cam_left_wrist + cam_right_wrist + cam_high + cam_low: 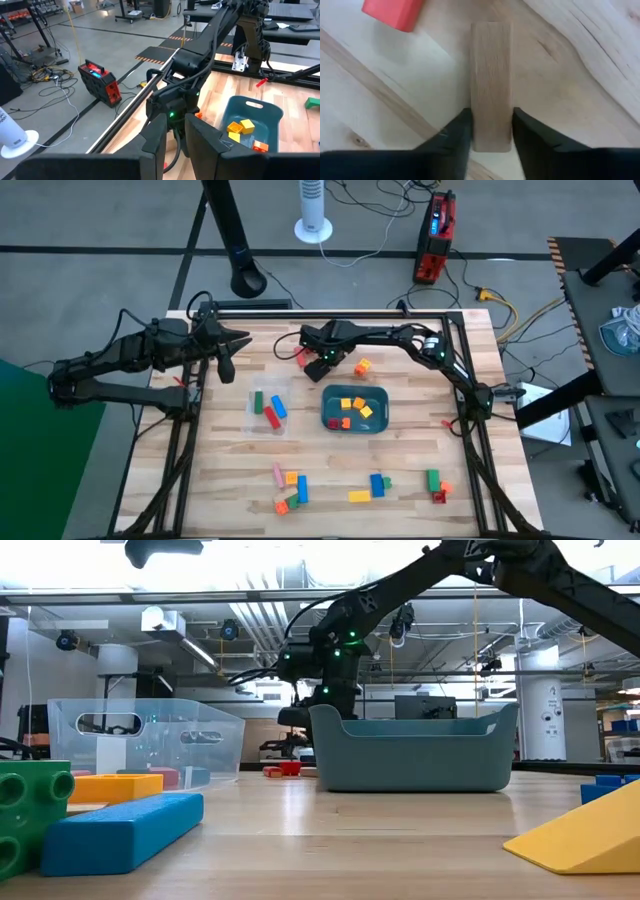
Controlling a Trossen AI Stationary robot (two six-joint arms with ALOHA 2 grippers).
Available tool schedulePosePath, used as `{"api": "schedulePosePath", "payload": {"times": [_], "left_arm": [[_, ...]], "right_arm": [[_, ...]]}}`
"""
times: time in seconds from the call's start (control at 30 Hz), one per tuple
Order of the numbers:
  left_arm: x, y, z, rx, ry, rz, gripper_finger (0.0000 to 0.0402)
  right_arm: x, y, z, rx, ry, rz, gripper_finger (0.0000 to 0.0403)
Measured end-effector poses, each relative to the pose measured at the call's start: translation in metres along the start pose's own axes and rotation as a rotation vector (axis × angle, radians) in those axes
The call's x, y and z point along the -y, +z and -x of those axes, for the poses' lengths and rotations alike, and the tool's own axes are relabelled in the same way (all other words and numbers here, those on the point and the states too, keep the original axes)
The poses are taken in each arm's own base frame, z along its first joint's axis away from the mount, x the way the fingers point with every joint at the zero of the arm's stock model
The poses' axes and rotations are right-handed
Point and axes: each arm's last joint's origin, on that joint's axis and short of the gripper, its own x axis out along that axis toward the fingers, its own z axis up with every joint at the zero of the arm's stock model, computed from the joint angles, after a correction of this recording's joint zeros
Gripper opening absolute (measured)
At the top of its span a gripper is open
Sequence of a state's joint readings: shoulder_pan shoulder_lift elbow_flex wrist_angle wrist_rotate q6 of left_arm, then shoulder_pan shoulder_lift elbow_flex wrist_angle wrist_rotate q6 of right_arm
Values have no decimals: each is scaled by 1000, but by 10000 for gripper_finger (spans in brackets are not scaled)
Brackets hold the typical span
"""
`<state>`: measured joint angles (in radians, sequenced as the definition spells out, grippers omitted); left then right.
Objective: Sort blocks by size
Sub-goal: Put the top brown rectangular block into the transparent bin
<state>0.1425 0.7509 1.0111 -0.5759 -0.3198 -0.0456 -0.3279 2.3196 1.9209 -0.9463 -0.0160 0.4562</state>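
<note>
Wooden bar block (491, 85), lengthwise, apparently between right gripper (491, 131) fingers.

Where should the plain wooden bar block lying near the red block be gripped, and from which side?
Grip the plain wooden bar block across its narrow width, on the two long sides, coming straight down from above: it lies flat on the wooden table, leaving only those sides free. The right hand sits astride one end.

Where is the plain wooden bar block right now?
In the right wrist view, the plain wooden bar block lies on the table between the right gripper fingers, near a red block.
</note>
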Motion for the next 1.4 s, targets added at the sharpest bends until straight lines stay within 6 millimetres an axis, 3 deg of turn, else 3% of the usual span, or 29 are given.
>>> {"api": "schedulePosePath", "payload": {"times": [0.07,0.13,0.3,0.5,0.8,1.1,1.4], "left_arm": [[0,1,0,8,-1,3,56],[1,3,0,29,-24,10,56],[5,8,-8,50,-77,14,56],[16,15,-31,38,-176,-31,56],[33,25,-75,-15,-214,-179,56],[52,55,-99,-81,-412,-255,84],[59,80,-111,-75,-427,-411,149]], "right_arm": [[0,1,1,-4,7,14,89],[0,3,7,-5,13,37,89],[4,9,39,-51,73,120,89],[19,8,137,32,413,256,89],[21,-28,227,85,991,496,89],[25,-47,260,113,1115,546,89],[19,-49,260,100,1166,575,89]]}}
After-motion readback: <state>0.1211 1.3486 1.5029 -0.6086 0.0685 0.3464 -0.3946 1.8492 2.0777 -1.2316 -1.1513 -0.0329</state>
